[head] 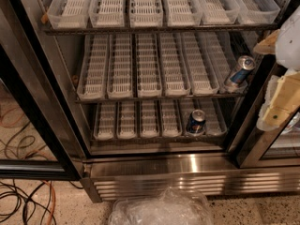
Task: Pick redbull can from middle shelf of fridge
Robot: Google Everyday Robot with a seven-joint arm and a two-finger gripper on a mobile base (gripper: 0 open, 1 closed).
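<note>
The redbull can [239, 71], slim, silver and light blue, leans in the rightmost lane of the middle shelf [140, 96] of the fridge [154, 165]. My gripper [273, 78] is at the right edge of the view, in front of the black door frame and just right of the can, at about its height. Its cream fingers [281, 108] stand apart with nothing between them. It does not touch the can.
A darker navy-blue can [196, 122] stands on the bottom rack. White lane trays [145, 6] line the top rack. An open black-framed glass door [33, 125] is at the left. Cables [23, 205] and a clear plastic bag [161, 210] lie on the floor.
</note>
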